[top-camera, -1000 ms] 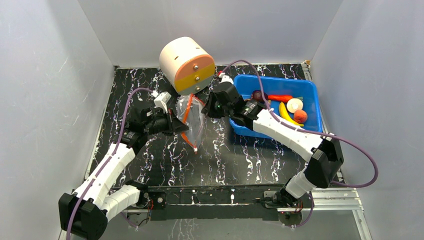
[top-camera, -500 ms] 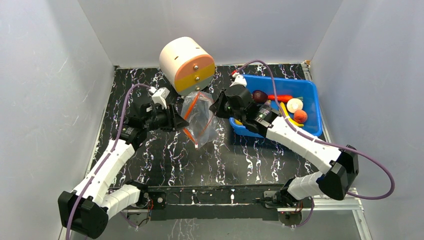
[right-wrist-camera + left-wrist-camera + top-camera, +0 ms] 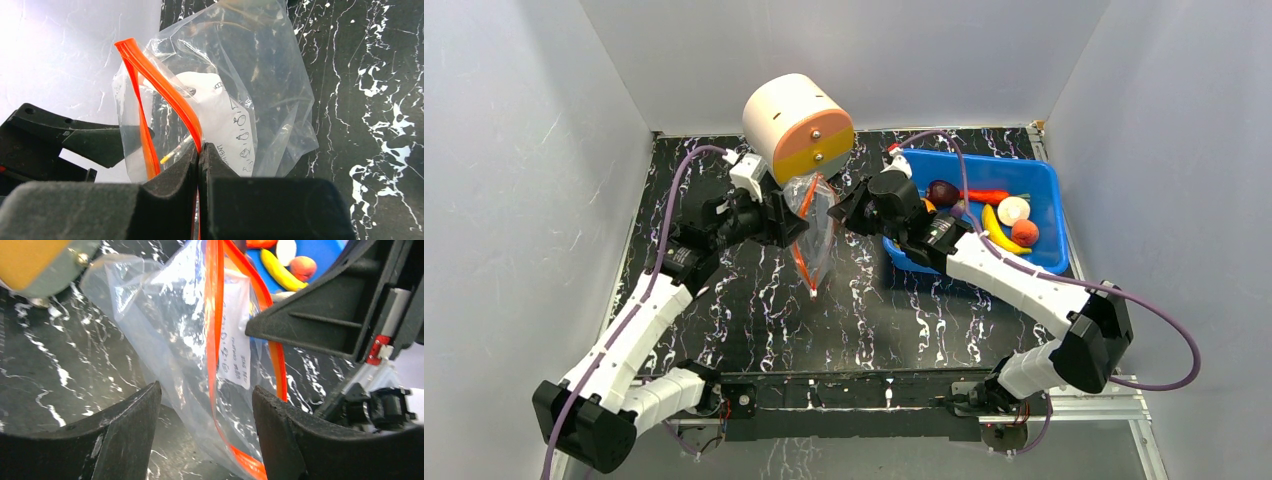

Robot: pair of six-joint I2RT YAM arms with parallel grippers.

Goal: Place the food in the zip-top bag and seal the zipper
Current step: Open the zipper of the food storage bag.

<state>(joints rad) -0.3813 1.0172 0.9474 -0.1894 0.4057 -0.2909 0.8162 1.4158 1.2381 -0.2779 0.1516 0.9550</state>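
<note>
1. Two tools meet at the clear bag [image 3: 812, 230] [image 3: 170, 330] [image 3: 260, 100], which hangs over the bench [image 3: 874, 310] just in front of the cream-and-orange cylinder [image 3: 796, 128].
2. On the right tool [image 3: 842, 212] [image 3: 200, 150] the fingers are pressed together, clamped on the bag at its orange zipper [image 3: 801, 262] [image 3: 214, 315] [image 3: 165, 95].
3. On the left tool [image 3: 786, 222] [image 3: 206, 395] the fingers stand apart, one on each side of the bag, gripping nothing.
4. A white label shows through the plastic.
5. Well apart from the bag, the banana [image 3: 996, 228], carrot [image 3: 984, 196] and eggplant [image 3: 941, 192] lie in the blue bin [image 3: 1034, 175].
</note>
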